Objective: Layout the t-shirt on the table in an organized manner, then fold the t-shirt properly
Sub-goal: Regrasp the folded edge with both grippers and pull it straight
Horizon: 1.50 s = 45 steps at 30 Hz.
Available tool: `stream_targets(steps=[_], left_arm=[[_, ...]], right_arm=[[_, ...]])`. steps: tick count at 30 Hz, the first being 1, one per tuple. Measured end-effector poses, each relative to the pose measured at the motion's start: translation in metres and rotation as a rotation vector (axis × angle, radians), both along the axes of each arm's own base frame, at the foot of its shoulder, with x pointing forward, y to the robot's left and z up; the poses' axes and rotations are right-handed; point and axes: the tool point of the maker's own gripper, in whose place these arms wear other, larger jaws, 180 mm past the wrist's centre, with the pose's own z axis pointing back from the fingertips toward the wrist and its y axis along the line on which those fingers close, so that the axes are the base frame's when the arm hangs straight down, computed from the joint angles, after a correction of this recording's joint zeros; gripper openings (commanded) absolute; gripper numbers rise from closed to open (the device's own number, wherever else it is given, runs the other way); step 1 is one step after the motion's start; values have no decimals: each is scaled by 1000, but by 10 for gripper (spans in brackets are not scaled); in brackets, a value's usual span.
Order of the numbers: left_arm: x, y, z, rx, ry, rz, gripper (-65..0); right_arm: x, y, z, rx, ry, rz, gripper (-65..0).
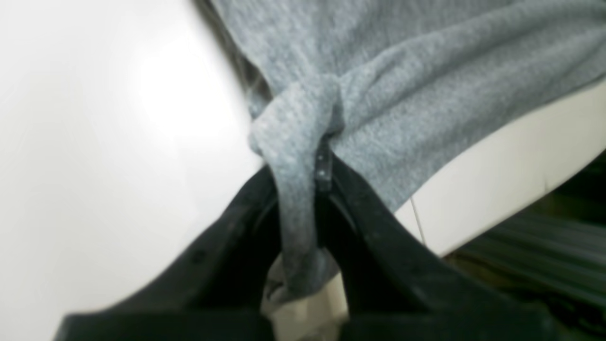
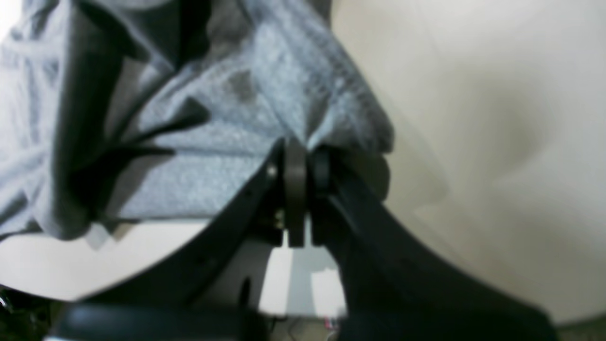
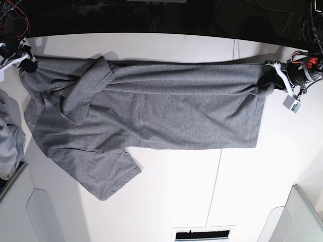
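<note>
Base view shows the heather-grey t-shirt (image 3: 151, 113) spread sideways across the white table (image 3: 202, 196), stretched in a long band between the two arms. One end reaches the left gripper (image 3: 272, 80) at the right of this view, where the cloth is bunched into a small knot at the claw; the other end runs to the right gripper (image 3: 28, 63) at the far left, near the table's back edge. The upper edge of the shirt is pulled fairly straight between them, while the lower part lies slack on the tabletop, with a sleeve (image 3: 103, 174) fanning out toward the front and folds crossing near the left end. A thin dark seam line (image 3: 218, 176) crosses the table beside the shirt's right side. A paler grey bundle of cloth (image 3: 9, 141) sits at the left edge, and light grey bins (image 3: 303, 217) with rounded corners show at the lower corners. Left wrist view has the black jaws pressed together on a twisted fold of the grey knit fabric (image 1: 293, 189), which runs down between them. Right wrist view has its jaws likewise pinched tight on the edge of the shirt (image 2: 293, 142), the fabric rumpled above the tips; the picture is blurred.
</note>
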Motion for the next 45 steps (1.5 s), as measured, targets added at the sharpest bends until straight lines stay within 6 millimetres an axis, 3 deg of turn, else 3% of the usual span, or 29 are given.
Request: stream_targets(steps=[3, 4, 6, 8, 12, 19, 23, 33, 36, 39, 40, 43, 45], left_arm=[[1, -5, 4, -22, -11, -1, -650], [3, -7, 6, -34, -18, 1, -650], [4, -7, 7, -38, -21, 2, -566], [3, -7, 7, -35, -18, 2, -492], [3, -7, 7, -36, -17, 2, -469], [3, -7, 7, -36, -17, 2, -469], [4, -9, 9, -57, -23, 10, -469], [5, -10, 10, -69, -26, 15, -469], [5, -10, 10, -69, -26, 14, -469], [5, -10, 10, -69, -26, 14, -469], [5, -10, 10, -69, -26, 15, -469], [5, -10, 10, -70, -26, 15, -469], [5, -10, 10, -67, -25, 14, -469]], right_arm=[[-3, 0, -2, -5, 11, 3, -650], [-3, -1, -1, -7, 10, 3, -605], [-1, -2, 0, -5, 4, -1, -455], [-1, -2, 0, -7, 5, -1, -399], [1, -14, 14, -36, -21, -22, -399], [16, -54, 84, -134, -199, -110, -399], [31, -48, 97, -155, -248, -77, -399], [101, 35, 63, -237, -199, 250, -399], [110, 57, 41, -266, -133, 354, -399], [107, 76, 15, -238, -76, 407, -406], [104, 80, 9, -231, -59, 420, -440], [98, 85, 1, -226, -35, 429, -622], [100, 84, 3, -230, -35, 417, -650]])
